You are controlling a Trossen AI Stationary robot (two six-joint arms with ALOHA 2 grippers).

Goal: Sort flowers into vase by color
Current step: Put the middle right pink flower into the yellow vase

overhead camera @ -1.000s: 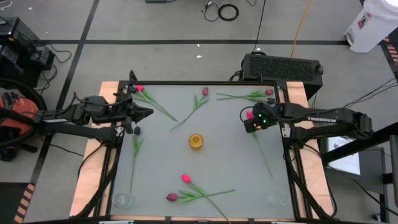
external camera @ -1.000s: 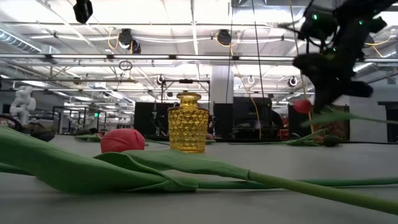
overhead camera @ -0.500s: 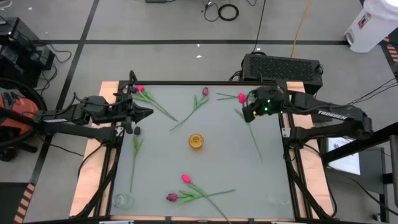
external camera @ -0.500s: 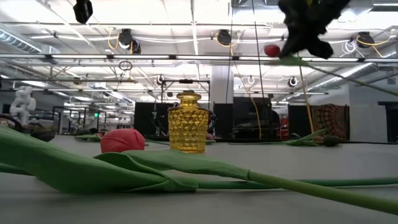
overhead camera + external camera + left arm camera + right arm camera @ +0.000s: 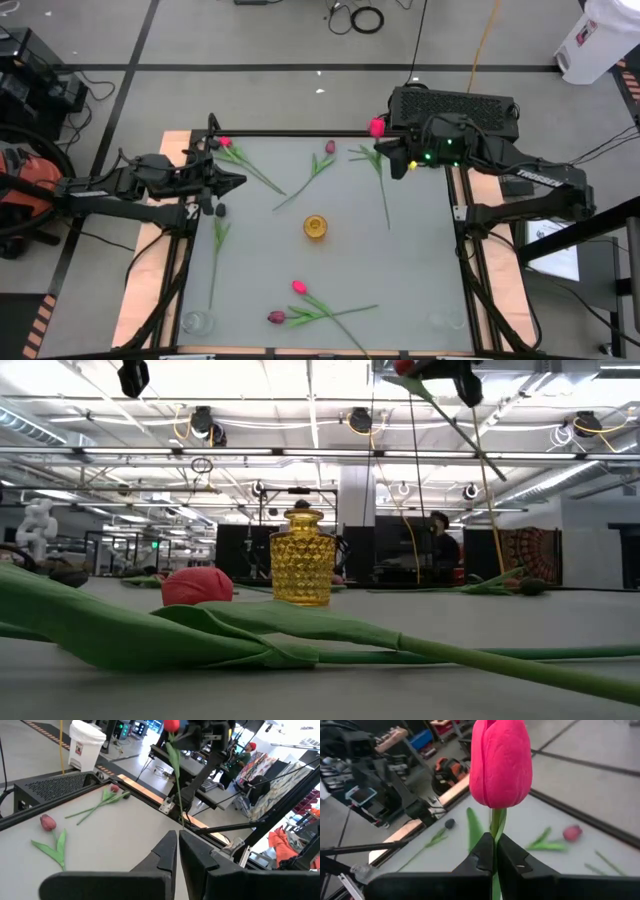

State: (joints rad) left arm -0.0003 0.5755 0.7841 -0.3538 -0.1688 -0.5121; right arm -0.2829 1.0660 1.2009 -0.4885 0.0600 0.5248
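— What containers were on the table, and what was in them?

— One yellow glass vase stood upright near the middle of the table. From above, its mouth showed no stem or flower head. From table height it stood behind a red tulip head lying on the surface, with nothing rising out of its neck.

— And the flowers?

— Still scattered flat on the table: a pink one at the far left corner, a dark pink one at the far edge, two lying together near the front edge, and one with a dark head by the left side.

— Which gripper was working?

— The right gripper, raised over the far right corner. Its fingers were closed tightly on the stem of a pink tulip, just under the head. The head pointed up and the stem hung down over the table.

— The left gripper?

— The left gripper waited over the table's left edge, fingers almost together with only a thin gap, holding nothing.
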